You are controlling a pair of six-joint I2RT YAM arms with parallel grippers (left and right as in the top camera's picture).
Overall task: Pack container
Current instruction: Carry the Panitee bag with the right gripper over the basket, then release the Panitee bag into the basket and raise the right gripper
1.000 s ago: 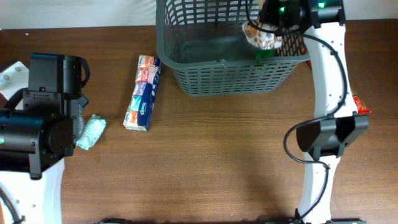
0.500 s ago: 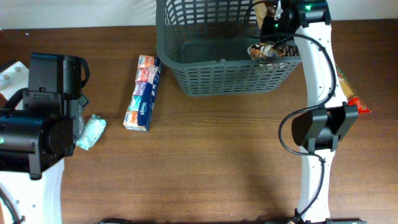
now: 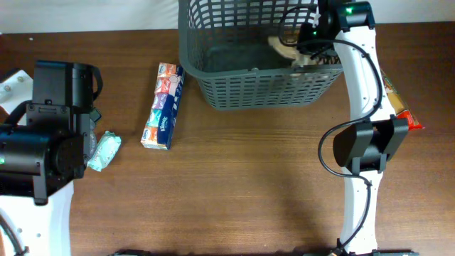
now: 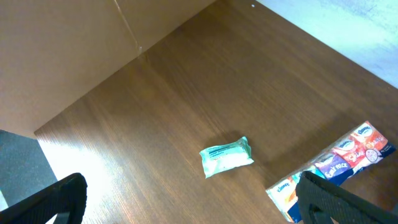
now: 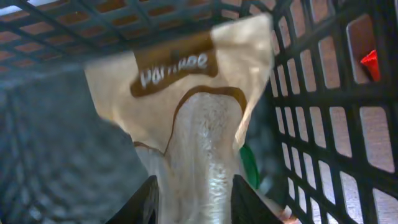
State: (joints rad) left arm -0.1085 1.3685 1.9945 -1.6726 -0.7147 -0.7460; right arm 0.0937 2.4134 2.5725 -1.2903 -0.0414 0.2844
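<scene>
The container (image 3: 234, 89) is a dark grey slotted basket at the top middle of the table; its lattice wall fills the right wrist view (image 5: 323, 124). My right gripper (image 3: 307, 41) is inside it, opening around a cream and brown snack bag (image 5: 186, 106), which also shows in the overhead view (image 3: 284, 44). A green item (image 5: 249, 165) lies under the bag. My left gripper (image 4: 186, 205) is open and empty above the table, near a small teal tissue pack (image 4: 226, 156), also in the overhead view (image 3: 104, 151).
A multipack of tissues (image 3: 163, 107) lies left of the basket; its end shows in the left wrist view (image 4: 336, 165). A red and orange packet (image 3: 404, 114) lies at the right table edge, beside my right arm.
My right gripper has moved deeper into the basket with the snack bag. The left arm has not moved.
</scene>
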